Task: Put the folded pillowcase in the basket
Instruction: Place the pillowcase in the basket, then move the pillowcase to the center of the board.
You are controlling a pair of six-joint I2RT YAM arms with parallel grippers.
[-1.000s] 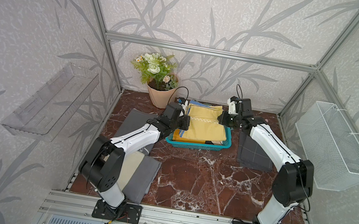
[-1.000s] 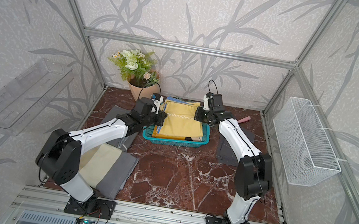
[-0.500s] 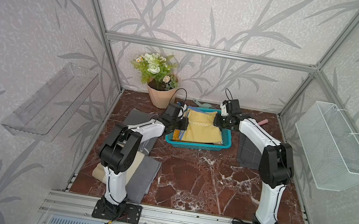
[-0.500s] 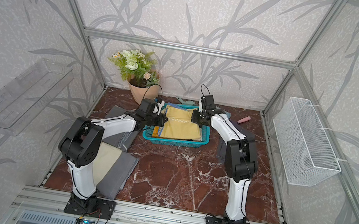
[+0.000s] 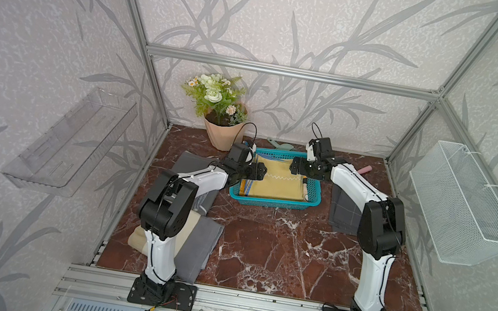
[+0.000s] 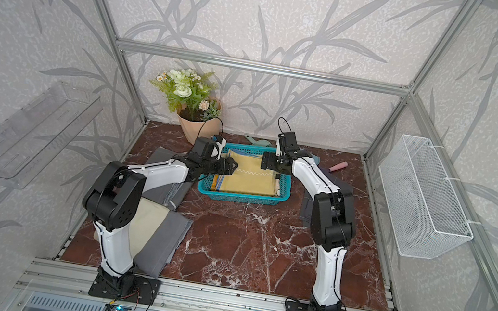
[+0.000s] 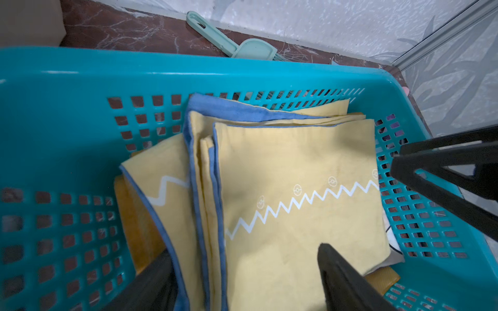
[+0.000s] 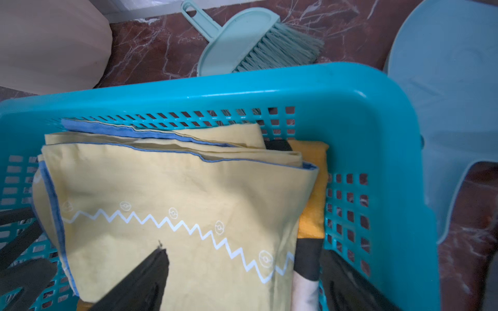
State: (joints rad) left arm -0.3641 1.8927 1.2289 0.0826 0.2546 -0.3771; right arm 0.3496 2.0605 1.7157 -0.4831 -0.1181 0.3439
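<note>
- The folded yellow pillowcase (image 5: 275, 183), blue-trimmed with a white zigzag, lies flat inside the teal basket (image 5: 274, 202) on top of other cloths.
- The basket sits at the tabletop's (image 5: 275, 253) 12 o'clock, with a flower pot (image 5: 222, 134) at its 11 o'clock.
- Left gripper (image 5: 257, 173) hangs over the basket's 9 o'clock side, fingers (image 7: 345, 280) spread wide and gripping nothing.
- Right gripper (image 5: 293, 169) hangs at 2 o'clock, fingers (image 8: 140, 280) likewise wide and empty.

pillowcase (image 5: 275, 183) in basket (image 5: 270, 203); other cloth (image 8: 314, 194) seemingly beneath it; brush (image 8: 253, 43) behind basket; flowerpot (image 5: 222, 134) behind-left
</note>
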